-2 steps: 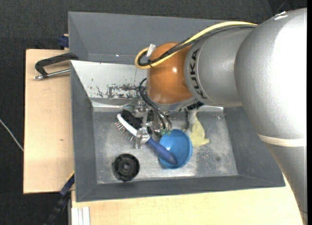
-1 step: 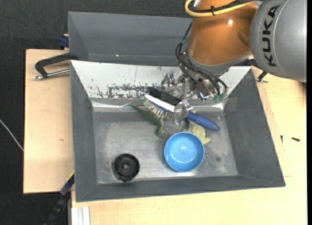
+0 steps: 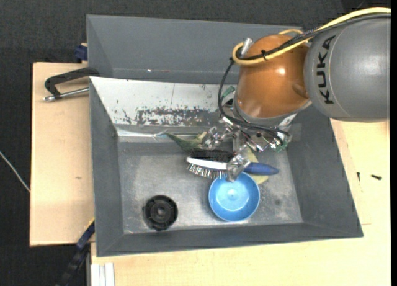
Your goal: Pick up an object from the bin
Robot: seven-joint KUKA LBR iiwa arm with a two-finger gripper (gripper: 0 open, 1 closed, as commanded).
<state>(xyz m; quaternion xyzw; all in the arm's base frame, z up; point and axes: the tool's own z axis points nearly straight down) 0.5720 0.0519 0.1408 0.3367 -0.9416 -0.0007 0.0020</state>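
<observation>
Now I have the pincer (image 3: 237,159) low in the grey metal bin (image 3: 124,179), over the white-headed, blue-handled brush (image 3: 206,167) lying just behind the round blue plastic cup (image 3: 234,199). Its opening I cannot tell. I'd centre across the brush before closing.

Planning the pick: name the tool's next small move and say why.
Probably lower the tool slightly: its tip is by the blue bowl's far rim, beside the bristled brush, and both seem to lie on the bin floor, not lifted.
</observation>
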